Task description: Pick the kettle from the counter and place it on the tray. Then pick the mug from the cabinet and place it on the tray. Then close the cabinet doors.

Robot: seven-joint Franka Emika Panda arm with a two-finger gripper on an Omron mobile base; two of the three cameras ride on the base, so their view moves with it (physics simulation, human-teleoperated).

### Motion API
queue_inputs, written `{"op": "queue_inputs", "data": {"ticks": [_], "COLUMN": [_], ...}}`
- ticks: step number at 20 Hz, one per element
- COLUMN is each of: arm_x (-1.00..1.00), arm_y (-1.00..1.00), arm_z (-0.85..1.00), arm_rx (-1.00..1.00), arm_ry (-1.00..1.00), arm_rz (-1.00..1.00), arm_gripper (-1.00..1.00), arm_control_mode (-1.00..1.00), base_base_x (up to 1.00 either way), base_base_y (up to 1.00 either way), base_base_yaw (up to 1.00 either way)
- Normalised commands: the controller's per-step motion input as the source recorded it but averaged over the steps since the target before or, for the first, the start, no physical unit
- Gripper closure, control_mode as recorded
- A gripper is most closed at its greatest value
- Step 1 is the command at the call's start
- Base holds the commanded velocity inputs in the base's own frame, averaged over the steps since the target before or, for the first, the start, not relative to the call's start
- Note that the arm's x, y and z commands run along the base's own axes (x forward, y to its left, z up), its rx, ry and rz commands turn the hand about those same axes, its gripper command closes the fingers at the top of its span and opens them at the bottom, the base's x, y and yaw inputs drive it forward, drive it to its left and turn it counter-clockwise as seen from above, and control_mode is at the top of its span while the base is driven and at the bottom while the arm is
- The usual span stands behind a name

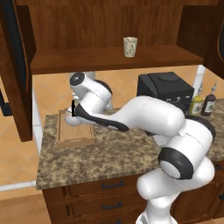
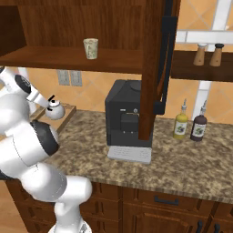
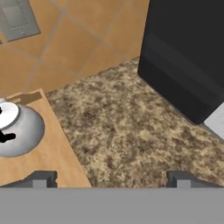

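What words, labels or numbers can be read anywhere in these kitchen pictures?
None can be read.
Mug: a faint dark mark, too blurred to make out as letters.
Two bottles beside the coffee machine: no label legible.
Coffee machine: plain black front, no brand visible.
Kettle on the tray: no writing.
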Motion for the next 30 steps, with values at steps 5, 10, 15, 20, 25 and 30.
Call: {"op": "queue_inputs", "data": {"ticks": [5,10,15,20,25,30], "arm_x": [-0.03,-0.42,-0.43,-0.15,-0.11,0.0], "arm_y": [-0.07,-0.27,-0.41,-0.63,-0.9,-0.73], "arm_z": [0.04,0.41,0.73,0.83,0.55,0.04], "arm_rx": [0.03,0.0,-0.05,-0.07,0.0,0.0], "arm_ry": [0.0,0.0,0.08,0.22,0.24,0.03], "arm_rz": [0.01,0.08,0.06,0.03,0.03,0.0], "arm_gripper": [-1.0,-1.0,-1.0,-1.0,-1.0,-1.0], "arm_control_mode": [-1.0,-1.0,-1.0,-1.0,-1.0,-1.0], "base_base_x": [0.0,0.0,0.0,0.0,0.0,0.0], "base_base_y": [0.0,0.0,0.0,0.0,0.0,0.0], "base_base_yaw": [0.0,0.0,0.0,0.0,0.0,0.0]}}
